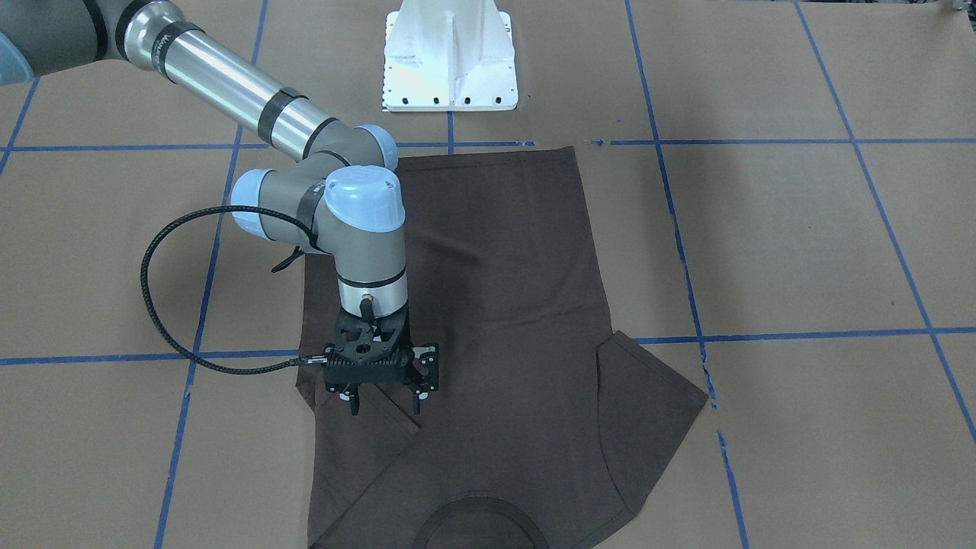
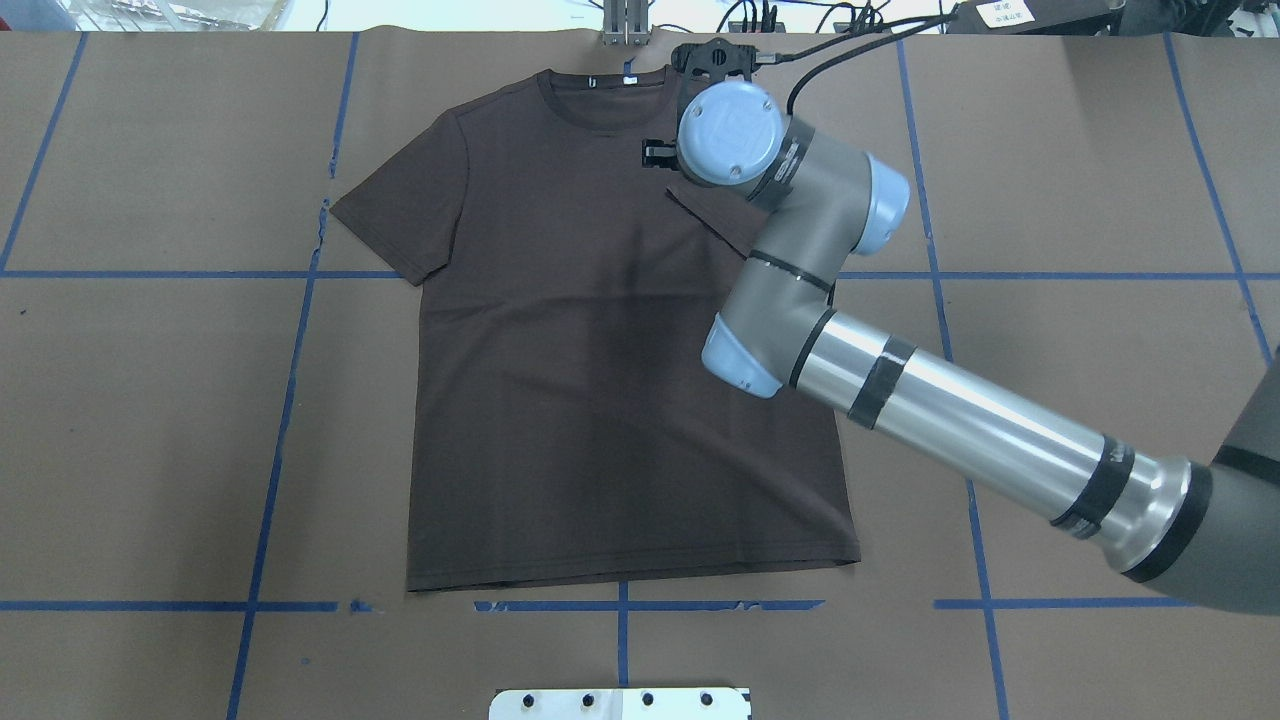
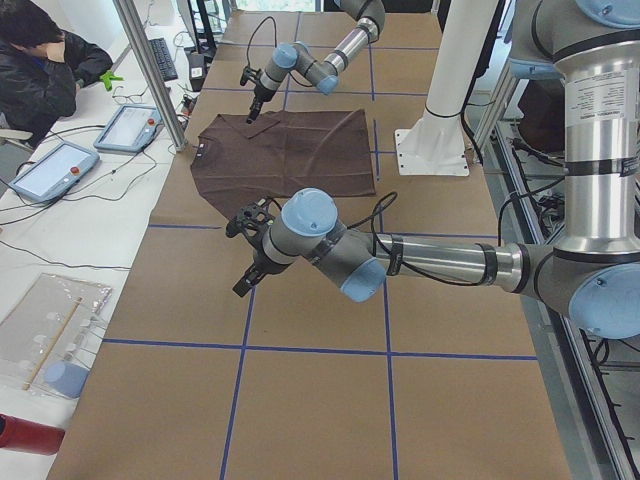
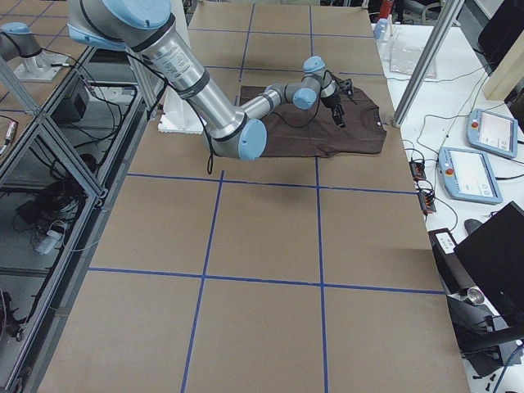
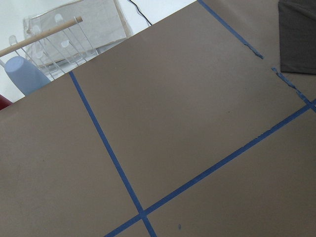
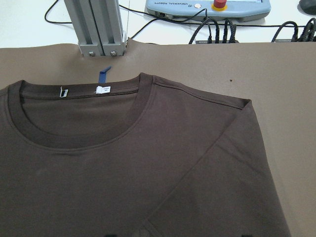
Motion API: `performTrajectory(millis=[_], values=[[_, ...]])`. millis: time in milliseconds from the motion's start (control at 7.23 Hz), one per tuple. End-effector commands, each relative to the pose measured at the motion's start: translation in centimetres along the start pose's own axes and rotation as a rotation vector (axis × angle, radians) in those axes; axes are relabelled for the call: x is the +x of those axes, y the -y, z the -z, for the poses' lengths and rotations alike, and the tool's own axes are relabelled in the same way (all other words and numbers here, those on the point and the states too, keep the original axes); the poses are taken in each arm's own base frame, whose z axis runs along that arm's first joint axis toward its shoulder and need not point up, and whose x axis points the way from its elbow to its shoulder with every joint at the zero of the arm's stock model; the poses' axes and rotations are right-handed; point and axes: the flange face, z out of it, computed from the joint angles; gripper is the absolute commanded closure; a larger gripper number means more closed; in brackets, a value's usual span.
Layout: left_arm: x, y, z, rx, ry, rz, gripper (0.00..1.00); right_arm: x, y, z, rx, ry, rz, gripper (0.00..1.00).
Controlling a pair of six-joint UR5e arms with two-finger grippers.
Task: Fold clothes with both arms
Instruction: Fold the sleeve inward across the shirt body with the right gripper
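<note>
The T-shirt lies flat mid-frame on the counter in the overhead view, one sleeve already turned in over the chest. The right hand hovers over that flap, fingers spread, gripping nothing. If it dips and pinches there, it likely catches both layers and drags the fold askew. The left hand hangs over bare counter, well apart from the shirt; it is open.

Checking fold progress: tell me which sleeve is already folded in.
The sleeve on the robot's right, by the right pincer: it lies folded over the shirt's body, while the other sleeve lies spread flat.
</note>
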Motion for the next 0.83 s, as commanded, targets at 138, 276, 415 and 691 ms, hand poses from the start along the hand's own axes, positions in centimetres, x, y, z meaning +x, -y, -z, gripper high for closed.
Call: performTrajectory(millis=[138,276,415,691], values=[[5.8,5.6,-5.5,0.049,-0.122,0.057,0.0,14.5,5.9,6.0,-0.147,0.149,0.097,0.0],[7.7,8.7,-8.5,0.042,-0.139,0.183,0.0,21.2,7.7,9.3,-0.182,0.167,0.103,0.0],[10.5,11.2,-11.4,0.066,-0.092,0.276,0.0,25.9,9.2,12.5,-0.207,0.171,0.16,0.0],[14.8,15.4,-17.7,0.044,-0.104,0.446,0.19,35.2,9.8,14.4,-0.246,0.179,0.272,0.0]])
